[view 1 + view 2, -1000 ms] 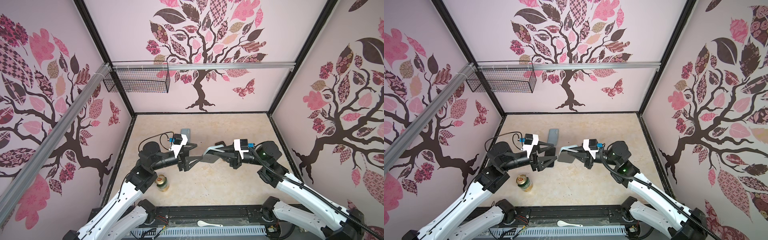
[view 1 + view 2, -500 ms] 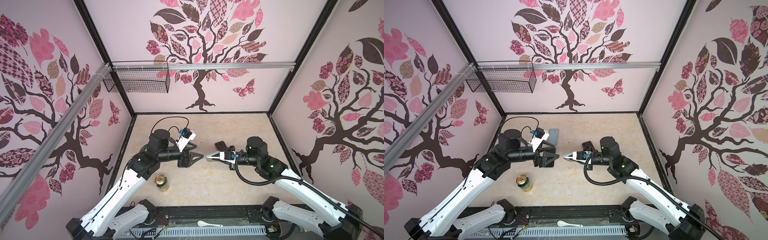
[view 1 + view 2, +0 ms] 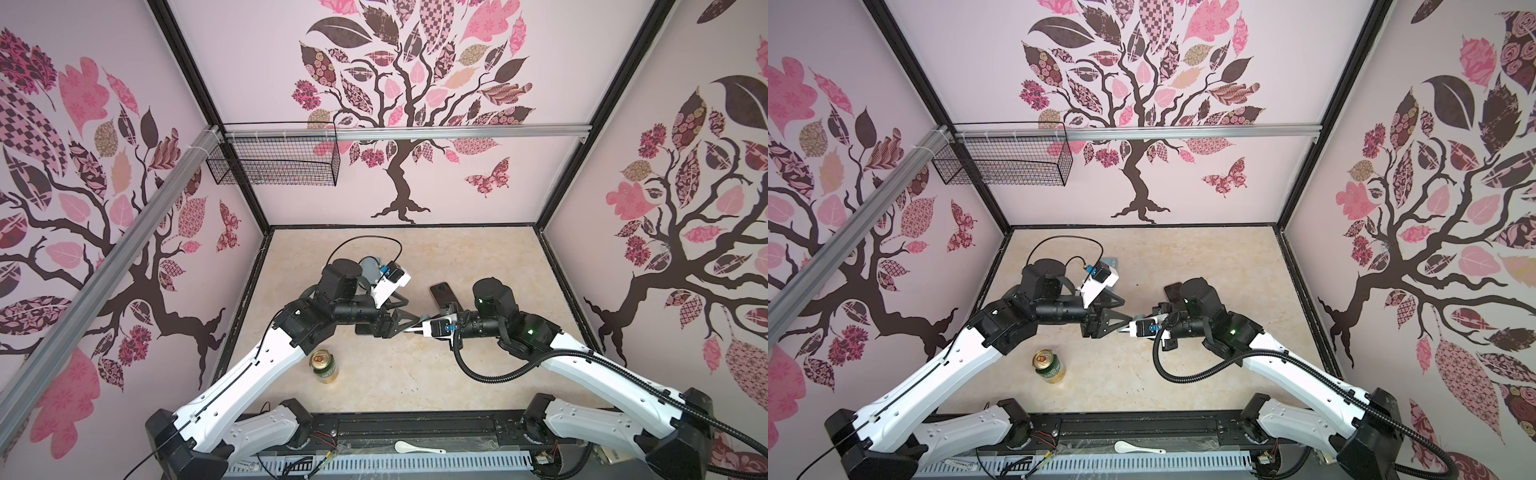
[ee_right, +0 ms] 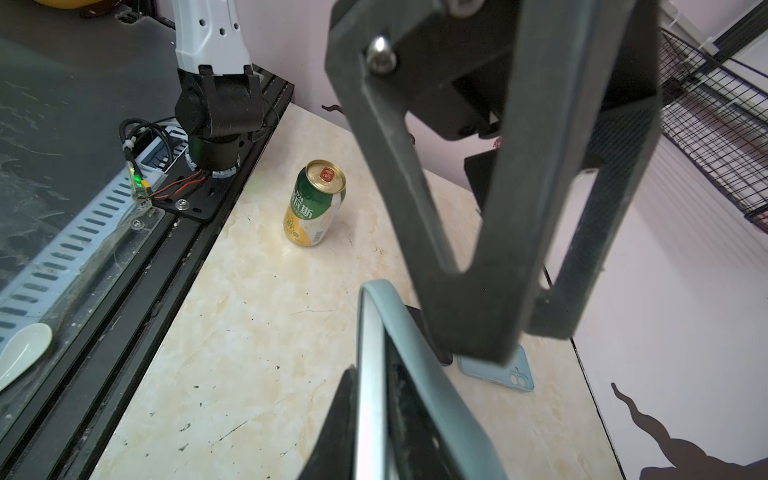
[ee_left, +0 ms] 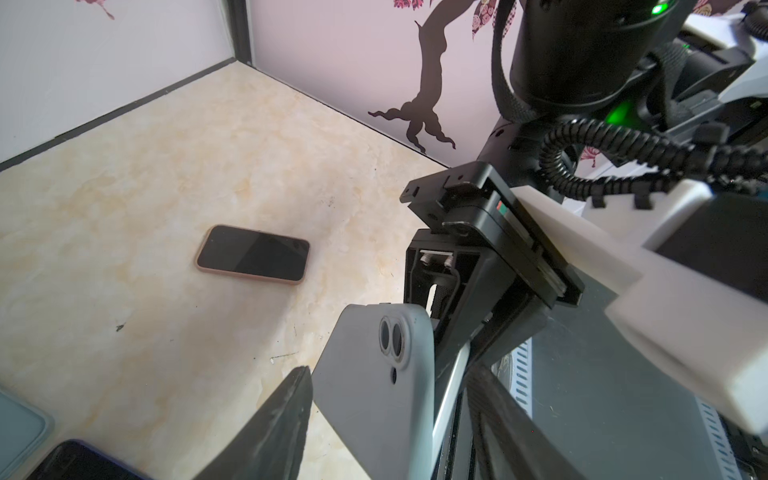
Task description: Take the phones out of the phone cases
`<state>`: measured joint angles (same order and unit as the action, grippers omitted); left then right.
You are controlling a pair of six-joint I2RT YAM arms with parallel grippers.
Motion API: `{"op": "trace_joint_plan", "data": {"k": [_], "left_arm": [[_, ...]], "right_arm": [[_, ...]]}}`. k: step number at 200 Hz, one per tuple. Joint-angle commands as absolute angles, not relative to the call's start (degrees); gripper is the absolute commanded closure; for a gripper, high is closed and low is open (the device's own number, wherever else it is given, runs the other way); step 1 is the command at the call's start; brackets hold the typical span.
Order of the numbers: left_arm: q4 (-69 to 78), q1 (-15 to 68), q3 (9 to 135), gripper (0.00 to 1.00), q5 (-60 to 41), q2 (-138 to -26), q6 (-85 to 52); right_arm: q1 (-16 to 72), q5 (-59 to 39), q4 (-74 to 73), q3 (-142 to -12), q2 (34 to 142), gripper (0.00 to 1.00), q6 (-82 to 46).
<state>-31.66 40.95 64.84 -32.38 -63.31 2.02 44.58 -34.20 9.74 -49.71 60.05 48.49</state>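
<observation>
A phone in a grey case (image 5: 374, 395) hangs in mid-air between my two grippers. The right gripper (image 4: 386, 399) is shut on it, one finger (image 4: 336, 428) against the phone's silver edge (image 4: 370, 374). The case's rim (image 4: 436, 395) stands a little off that edge. My left gripper (image 5: 388, 374) straddles the case's camera end, open, and table shows between one finger (image 5: 270, 432) and the case. In both top views the left gripper (image 3: 409, 324) (image 3: 1121, 322) and right gripper (image 3: 422, 328) (image 3: 1130, 326) meet tip to tip above the table's middle.
A dark phone in a pinkish case (image 5: 253, 254) (image 3: 442, 294) lies flat behind the right arm. A light blue case (image 4: 498, 370) (image 3: 1111, 262) lies under the left arm. A green and gold can (image 3: 324, 365) (image 4: 316, 203) stands near the front. A wire basket (image 3: 274, 162) hangs back left.
Both arms have drawn their elbows back and re-posed. The held phone has turned from flat to edge-on. The left jaws have narrowed around the case.
</observation>
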Motion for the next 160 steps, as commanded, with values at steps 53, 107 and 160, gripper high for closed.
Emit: {"op": "trace_joint_plan", "data": {"k": [53,107,160], "left_arm": [[-30.5,42.4,66.3,0.51,-29.5,-64.6,3.0],[-30.6,42.5,65.2,0.52,-34.5,-65.1,3.3],[-32.3,42.4,64.9,0.55,-33.0,-66.3,4.3]], "right_arm": [[44.8,-35.4,7.6,-52.1,59.1,1.00,48.9],[44.8,-34.8,7.2,-52.0,58.9,1.00,48.7],[44.8,-35.9,6.3,-51.6,58.4,1.00,48.1]]}}
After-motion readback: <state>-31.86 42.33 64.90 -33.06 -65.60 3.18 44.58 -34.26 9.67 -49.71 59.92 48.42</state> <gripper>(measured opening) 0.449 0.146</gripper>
